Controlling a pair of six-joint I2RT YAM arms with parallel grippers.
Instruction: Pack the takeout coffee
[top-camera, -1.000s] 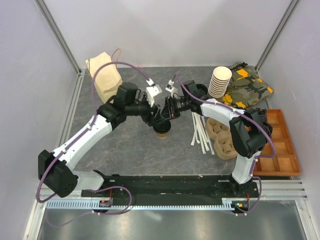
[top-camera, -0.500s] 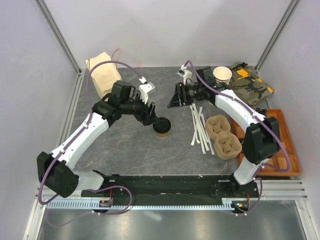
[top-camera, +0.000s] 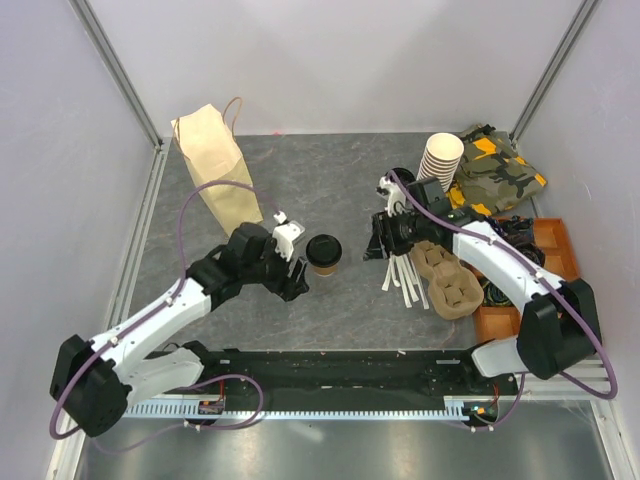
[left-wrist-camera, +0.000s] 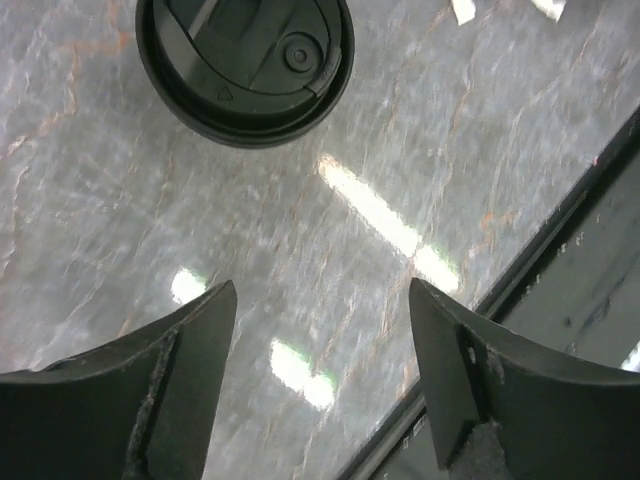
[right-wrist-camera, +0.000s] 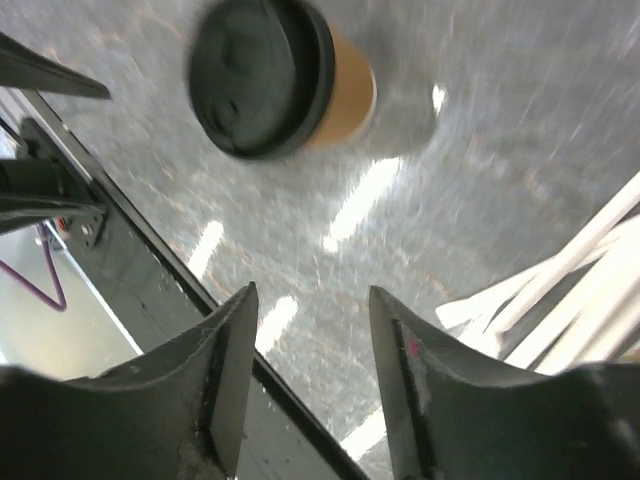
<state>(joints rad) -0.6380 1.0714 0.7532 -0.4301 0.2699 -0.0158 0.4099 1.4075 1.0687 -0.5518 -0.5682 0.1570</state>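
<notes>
The grey desk carries it all: a tan paper bag at the far left, a pulp cup carrier on the right, and the takeout coffee upright with its lid on, near the middle between the two arms. The left gripper hangs just beside the cup, jaws spread over bare desk. The right gripper sits farther off on the other side, jaws likewise apart and holding nothing. The worry, to my eye, is a tipped cup: a finger arriving off-centre would shove it rather than straddle it, and a hard squeeze on the paper wall could pop the lid. The right arm also hovers over loose white strips, which it could drag along. I cannot tell whether the bag's mouth is open, or whether it stands or lies. The left wrist view crops the cup to its lid, and the right wrist view is blurred.
</notes>
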